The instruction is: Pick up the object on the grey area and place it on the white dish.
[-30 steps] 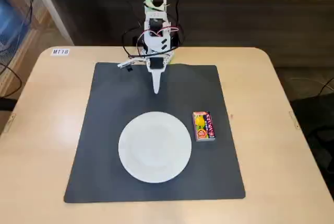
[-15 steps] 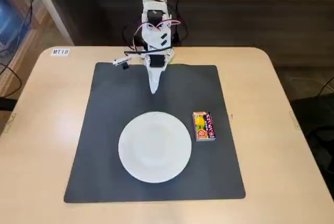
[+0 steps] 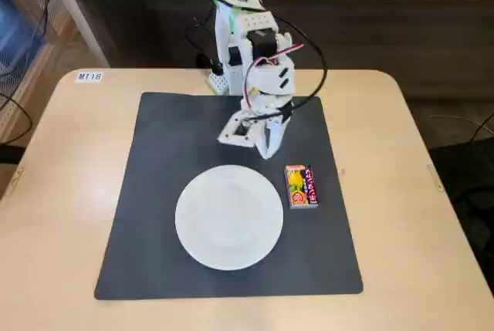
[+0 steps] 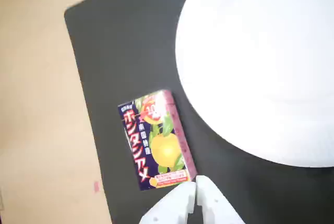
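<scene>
While the claw (image 4: 195, 190) hangs low over the grey area (image 3: 162, 192), its 2 white fingertips sit pressed together in the wrist view, clenched on nothing, tips just beside the near short end of the object (image 4: 155, 139). No grasp yet, then, by my reading: the step in hand is the approach and the pick.

To do it well, I'd say the fingers need to part first, wide enough to clear the box, then drop so 1 finger lands on each long side. The box lies flat, so the tips must go right down to the mat to catch its thin edges. A squeeze across the narrow width looks the safer bet; end to end is likely too much span.

Now the object itself: in the fixed view it lies flat on the grey area, print up, just to the right of the white dish (image 3: 201, 227) and apart from it. Its long axis runs roughly toward and away from the arm's base, tilted a little; in the wrist view the far end leans left.

Further out, the white dish is empty, resting on the mat, and the mat rests on the beige worktop (image 3: 69, 153). The carry should be short.
</scene>
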